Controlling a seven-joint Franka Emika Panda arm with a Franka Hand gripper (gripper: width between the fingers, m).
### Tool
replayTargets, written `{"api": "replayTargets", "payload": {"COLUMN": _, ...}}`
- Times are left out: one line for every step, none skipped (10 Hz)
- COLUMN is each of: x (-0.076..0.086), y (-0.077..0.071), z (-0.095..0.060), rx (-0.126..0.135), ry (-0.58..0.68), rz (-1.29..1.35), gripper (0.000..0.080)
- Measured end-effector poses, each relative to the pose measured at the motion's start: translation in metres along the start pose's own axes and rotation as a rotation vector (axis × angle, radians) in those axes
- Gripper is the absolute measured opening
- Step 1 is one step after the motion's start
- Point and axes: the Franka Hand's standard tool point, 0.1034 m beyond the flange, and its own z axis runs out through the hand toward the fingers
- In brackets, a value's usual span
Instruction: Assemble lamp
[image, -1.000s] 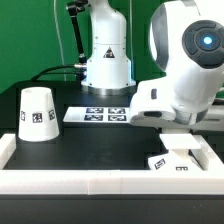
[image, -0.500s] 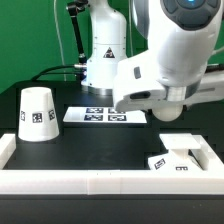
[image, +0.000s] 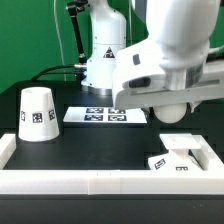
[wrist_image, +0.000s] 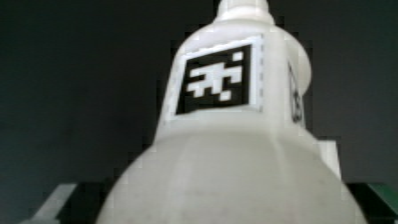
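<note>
My gripper is shut on the ball-shaped bulb. The bulb fills the wrist view, its tag facing the camera, and dark fingers show at either side of it. In the exterior view the bulb's round end hangs under the arm's hand, above the small square base, which lies at the exterior view's right. The jaws' tips show there at either side of the bulb. The cone-shaped shade stands upright at the exterior view's left, apart from the gripper.
The marker board lies flat at the back middle of the black table. A low white wall runs along the front and the sides. The arm's own pedestal stands behind the marker board.
The arm's hand has swung toward the exterior view's left and risen. The bulb's round end now shows beneath it, above the base. The shade and the base have not moved.
</note>
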Motion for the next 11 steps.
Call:
{"api": "replayTargets", "payload": {"x": 0.002, "y": 0.007, "z": -0.013, "rx": -0.006, "ry": 0.089, "rz": -0.03, "gripper": 0.0576}}
{"api": "replayTargets", "payload": {"x": 0.0, "y": 0.012, "z": -0.028, "rx": -0.009, "ry": 0.149, "rz": -0.035, "gripper": 0.0576}}
{"api": "replayTargets", "payload": {"x": -0.002, "y": 0.012, "z": -0.04, "rx": -0.011, "ry": 0.188, "rz": -0.034, "gripper": 0.0576}}
{"api": "replayTargets", "payload": {"x": 0.003, "y": 0.012, "z": -0.056, "rx": -0.02, "ry": 0.272, "rz": -0.031, "gripper": 0.0576}}
{"api": "replayTargets", "payload": {"x": 0.004, "y": 0.008, "z": -0.068, "rx": -0.028, "ry": 0.355, "rz": -0.031, "gripper": 0.0576}}
{"api": "replayTargets", "payload": {"x": 0.006, "y": 0.011, "z": -0.066, "rx": -0.036, "ry": 0.417, "rz": -0.03, "gripper": 0.0576}}
{"api": "replayTargets", "payload": {"x": 0.008, "y": 0.013, "z": -0.066, "rx": -0.046, "ry": 0.484, "rz": -0.027, "gripper": 0.0576}}
{"api": "replayTargets", "payload": {"x": 0.01, "y": 0.014, "z": -0.066, "rx": -0.052, "ry": 0.529, "rz": -0.026, "gripper": 0.0576}}
{"api": "replayTargets", "payload": {"x": 0.014, "y": 0.017, "z": -0.07, "rx": -0.064, "ry": 0.614, "rz": -0.028, "gripper": 0.0576}}
{"api": "replayTargets", "payload": {"x": 0.016, "y": 0.021, "z": -0.077, "rx": -0.098, "ry": 0.702, "rz": -0.081, "gripper": 0.0576}}
{"api": "replayTargets", "payload": {"x": 0.019, "y": 0.023, "z": -0.087, "rx": -0.121, "ry": 0.793, "rz": -0.098, "gripper": 0.0576}}
